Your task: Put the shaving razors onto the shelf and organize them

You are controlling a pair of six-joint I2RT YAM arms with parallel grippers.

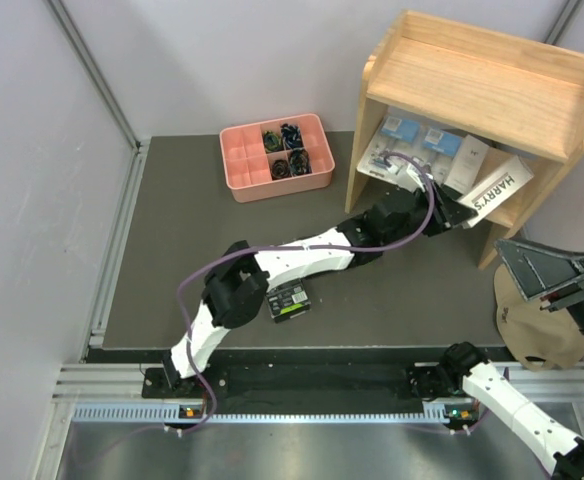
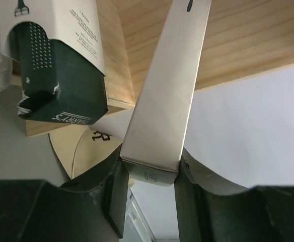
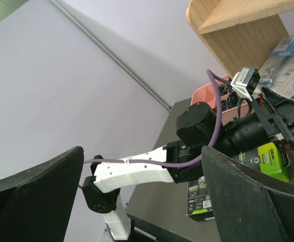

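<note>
I'm mid-task: left pincer [image 2: 149, 174] clamped on slim white box [image 2: 167, 91] at shelf [image 1: 492, 75], blister packs [image 1: 404, 130] shelved, black box [image 1: 292, 300] waiting on bench [image 1: 182, 250], right pincer [image 3: 142, 201] apart.

"HARRY'S" is printed along the slim white box [image 1: 500, 188] at right of the top view. It also shows on the dark-green box end [image 2: 61, 98], upper left of the left wrist view.
</note>
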